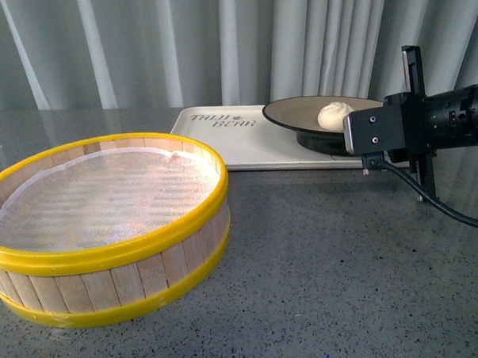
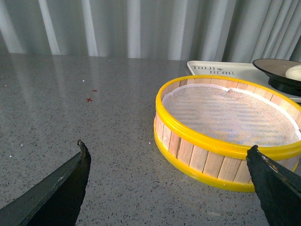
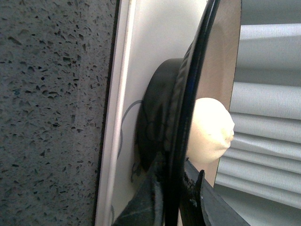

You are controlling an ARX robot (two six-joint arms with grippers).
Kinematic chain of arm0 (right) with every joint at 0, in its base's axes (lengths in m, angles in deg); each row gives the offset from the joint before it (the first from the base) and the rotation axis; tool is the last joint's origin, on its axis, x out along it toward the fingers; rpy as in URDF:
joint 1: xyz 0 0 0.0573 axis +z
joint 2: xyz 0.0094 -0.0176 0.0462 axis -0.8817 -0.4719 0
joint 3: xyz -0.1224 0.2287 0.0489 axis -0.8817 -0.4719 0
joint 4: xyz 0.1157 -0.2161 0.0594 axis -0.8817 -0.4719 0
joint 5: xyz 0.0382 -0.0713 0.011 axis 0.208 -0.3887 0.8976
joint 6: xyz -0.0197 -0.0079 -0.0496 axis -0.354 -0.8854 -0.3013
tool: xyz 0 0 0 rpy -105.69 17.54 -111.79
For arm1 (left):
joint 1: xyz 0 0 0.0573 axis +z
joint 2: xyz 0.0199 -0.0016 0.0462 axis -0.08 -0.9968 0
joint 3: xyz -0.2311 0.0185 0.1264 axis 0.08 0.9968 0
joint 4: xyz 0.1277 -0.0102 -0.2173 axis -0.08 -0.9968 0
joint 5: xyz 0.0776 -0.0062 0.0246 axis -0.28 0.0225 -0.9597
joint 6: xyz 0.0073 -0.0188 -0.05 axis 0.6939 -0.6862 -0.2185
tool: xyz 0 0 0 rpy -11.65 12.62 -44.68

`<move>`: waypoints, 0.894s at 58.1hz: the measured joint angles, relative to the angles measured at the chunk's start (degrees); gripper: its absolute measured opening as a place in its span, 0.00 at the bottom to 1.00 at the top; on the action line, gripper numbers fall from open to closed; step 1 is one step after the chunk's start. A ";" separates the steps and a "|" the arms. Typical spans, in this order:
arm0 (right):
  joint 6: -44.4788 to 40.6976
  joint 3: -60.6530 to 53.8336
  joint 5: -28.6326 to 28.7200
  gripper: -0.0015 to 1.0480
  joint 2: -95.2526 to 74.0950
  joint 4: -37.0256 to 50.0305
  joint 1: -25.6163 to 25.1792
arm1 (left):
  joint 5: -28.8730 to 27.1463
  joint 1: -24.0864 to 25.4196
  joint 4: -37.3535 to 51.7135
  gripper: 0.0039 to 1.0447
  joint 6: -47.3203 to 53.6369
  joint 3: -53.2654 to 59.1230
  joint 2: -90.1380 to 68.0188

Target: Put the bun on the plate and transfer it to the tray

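Observation:
The cream-white bun (image 1: 334,115) lies in the beige plate (image 1: 288,113) with the black rim. The plate's black foot is over the right end of the cream tray (image 1: 221,140) lettered "BEAR"; whether the foot touches the tray I cannot tell. My right gripper (image 3: 178,175) is shut on the plate's right rim (image 3: 197,70), one finger under it and one above, close to the bun (image 3: 209,129). My left gripper (image 2: 168,146) is open over bare tabletop, beside the steamer basket, and holds nothing. It does not show in the front view.
A yellow-rimmed wooden steamer basket (image 1: 107,256) with a white mesh liner stands at the front left, just left of the tray (image 2: 211,69). Grey speckled tabletop (image 1: 330,262) runs in front of the tray. Pleated curtains close off the back.

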 joint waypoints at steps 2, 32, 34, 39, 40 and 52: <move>0.15 -0.15 0.00 0.19 0.09 -0.07 0.00 | 0.00 0.00 0.00 0.94 0.00 0.00 0.00; 29.51 -7.91 -14.86 0.93 20.74 0.57 3.96 | 0.00 0.00 0.00 0.94 0.00 0.00 0.00; 39.08 -8.22 -17.29 0.91 25.44 -4.42 4.07 | 0.00 0.00 0.00 0.94 0.00 0.00 0.00; 53.77 -8.50 -18.01 0.92 30.14 -7.39 3.93 | -0.07 0.00 0.00 0.94 0.00 0.00 0.00; 55.95 -8.50 -18.03 0.92 30.71 -7.41 3.91 | -0.04 0.00 0.00 0.94 0.00 0.00 0.00; 67.80 -9.20 -18.38 0.92 29.75 -7.87 3.61 | 0.02 0.00 0.00 0.94 0.00 0.00 0.00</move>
